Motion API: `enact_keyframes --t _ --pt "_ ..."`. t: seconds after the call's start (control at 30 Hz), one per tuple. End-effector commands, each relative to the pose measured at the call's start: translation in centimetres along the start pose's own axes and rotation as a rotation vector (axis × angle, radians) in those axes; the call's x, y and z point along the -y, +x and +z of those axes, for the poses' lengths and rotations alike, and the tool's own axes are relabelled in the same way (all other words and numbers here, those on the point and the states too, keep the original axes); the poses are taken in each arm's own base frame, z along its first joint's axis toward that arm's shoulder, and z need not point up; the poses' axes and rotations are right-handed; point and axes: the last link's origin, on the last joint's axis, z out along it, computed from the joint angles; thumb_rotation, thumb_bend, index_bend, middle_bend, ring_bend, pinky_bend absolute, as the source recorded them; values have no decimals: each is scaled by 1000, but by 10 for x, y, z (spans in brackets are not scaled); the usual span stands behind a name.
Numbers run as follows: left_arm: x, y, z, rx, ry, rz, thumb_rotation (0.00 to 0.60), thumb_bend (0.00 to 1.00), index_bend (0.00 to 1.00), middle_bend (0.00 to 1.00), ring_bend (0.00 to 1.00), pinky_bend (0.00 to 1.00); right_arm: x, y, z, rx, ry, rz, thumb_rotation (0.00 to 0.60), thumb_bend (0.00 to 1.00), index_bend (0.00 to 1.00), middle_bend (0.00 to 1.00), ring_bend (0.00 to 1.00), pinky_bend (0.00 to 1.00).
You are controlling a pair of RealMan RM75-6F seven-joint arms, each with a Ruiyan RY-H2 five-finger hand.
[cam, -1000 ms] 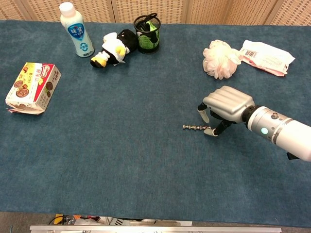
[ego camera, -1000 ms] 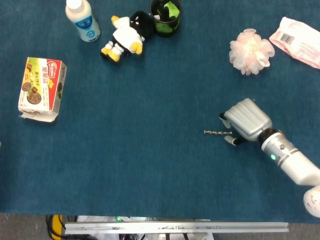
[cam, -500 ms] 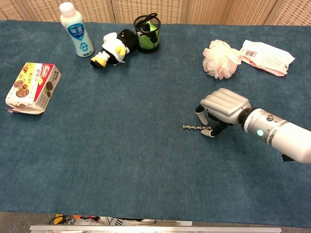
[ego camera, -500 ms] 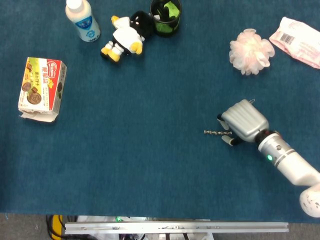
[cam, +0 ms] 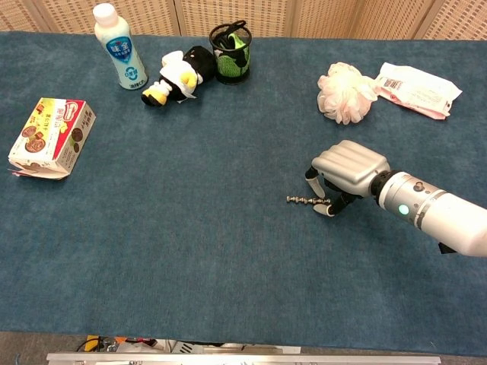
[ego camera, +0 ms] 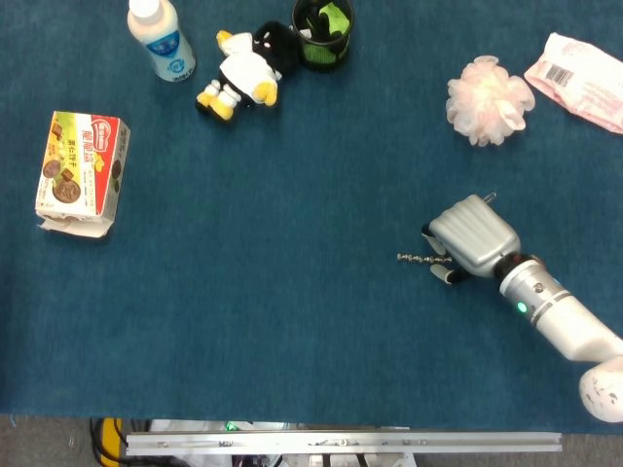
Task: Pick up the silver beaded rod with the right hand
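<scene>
Silver beaded rod (cam: 307, 201) lies flat on the blue worktop (cam: 228, 251), its near end tucked under the right robot hand (cam: 346, 173). Fingers (cam: 328, 207) curl down around that end, though whether they actually pinch it I cannot tell. This looks like the grasping step; next comes a firm close, then a lift.

Silver ridged right hand (ego camera: 471, 236), pale fingertips, glossy white forearm, green wrist light
</scene>
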Motion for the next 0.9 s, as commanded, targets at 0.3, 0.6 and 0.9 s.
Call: enact_keyframes --t 0.3,0.6,0.9 --pt "2 -1 0 -2 5 -3 600 214 0 23 25 6 -1 0 1 3 -5 6 600 321 615 983 1000 1000" --pt "3 -1 -1 2 11 -5 600 214 0 23 24 6 -1 2 -1 -8 -4 18 600 364 635 989 1000 1000" --pt "3 -2 -1 2 10 -7 600 214 0 23 25 6 -11 15 -12 -39 -21 23 600 428 650 995 1000 1000"
